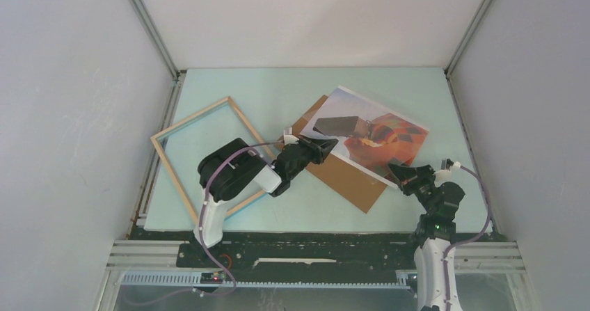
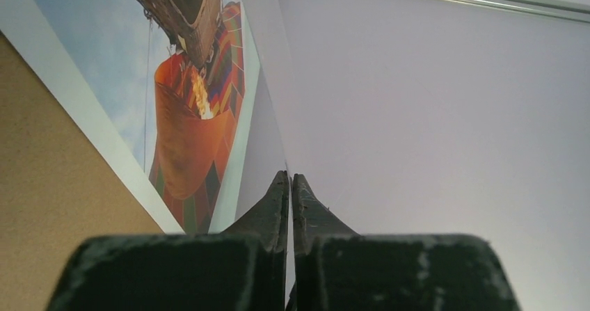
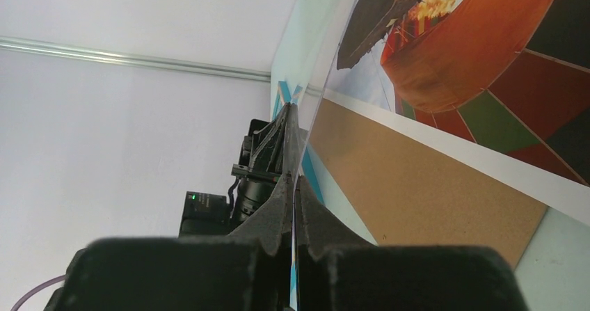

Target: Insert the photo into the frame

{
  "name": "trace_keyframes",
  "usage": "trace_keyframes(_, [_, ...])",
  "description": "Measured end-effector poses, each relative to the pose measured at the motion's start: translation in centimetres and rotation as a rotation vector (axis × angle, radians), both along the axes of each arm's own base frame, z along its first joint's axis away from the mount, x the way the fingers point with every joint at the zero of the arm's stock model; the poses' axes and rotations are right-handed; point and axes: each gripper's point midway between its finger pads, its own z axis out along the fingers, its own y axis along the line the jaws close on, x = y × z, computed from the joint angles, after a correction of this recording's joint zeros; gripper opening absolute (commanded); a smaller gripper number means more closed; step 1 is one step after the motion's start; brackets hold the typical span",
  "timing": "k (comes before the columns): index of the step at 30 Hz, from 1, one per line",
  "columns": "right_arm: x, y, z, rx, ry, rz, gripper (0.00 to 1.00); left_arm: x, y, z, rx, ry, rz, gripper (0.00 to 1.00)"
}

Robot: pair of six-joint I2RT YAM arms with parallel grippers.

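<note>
Edgewise, clear sheet in the tight pinch of left claw (image 1: 331,144) and right claw (image 1: 398,172).

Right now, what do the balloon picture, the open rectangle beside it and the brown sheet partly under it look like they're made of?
The photo looks like thin, smooth printed paper: in the left wrist view it lies flat. The frame seems to be pale bare wood, matte, in narrow strips. The board looks like matte brown fibreboard or stiff card. Its flat, finely speckled face leaves that open.
</note>
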Motion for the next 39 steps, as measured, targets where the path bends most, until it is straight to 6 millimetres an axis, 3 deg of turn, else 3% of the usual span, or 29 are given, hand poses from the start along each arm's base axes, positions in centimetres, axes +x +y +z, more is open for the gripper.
trace_keyframes(6, [-0.3, 0.3, -0.4, -0.013, 0.008, 0.019, 0.21, -0.5, 0.6, 0.4, 0.071, -0.028, -0.006, 0.00])
trace_keyframes(11, [-0.7, 0.6, -1.2, -0.033, 0.030, 0.048, 0.29, -1.2, 1.6, 2.7, 0.152, -0.093, -0.025, 0.00])
trace_keyframes(14, [-1.2, 0.8, -2.7, -0.064, 0.077, 0.059, 0.47, -1.5, 2.1, 4.0, 0.217, -0.141, -0.054, 0.00])
trace_keyframes(19, [-2.5, 0.9, -7.0, -0.138, 0.240, 0.074, 0.59, -0.5, 3.4, 2.5, 0.401, -0.151, -0.091, 0.00])
trace_keyframes(23, [-2.8, 0.9, -7.7, -0.191, 0.261, 0.101, 0.67, 0.8, 4.7, 1.8, 0.541, -0.154, -0.132, 0.00])
trace_keyframes(30, [-2.8, 0.8, -5.8, -0.294, 0.197, 0.116, 0.71, 1.2, 7.3, 4.9, 0.708, -0.212, -0.203, 0.00])
trace_keyframes(36, [-1.8, 0.8, -0.9, -0.407, 0.075, 0.134, 0.71, 0.4, 11.6, 6.2, 0.806, -0.209, -0.231, 0.00])
trace_keyframes(39, [-1.3, 1.2, -0.4, -0.446, 0.060, 0.166, 0.70, -0.2, 14.1, 6.3, 0.853, -0.186, -0.238, 0.00])
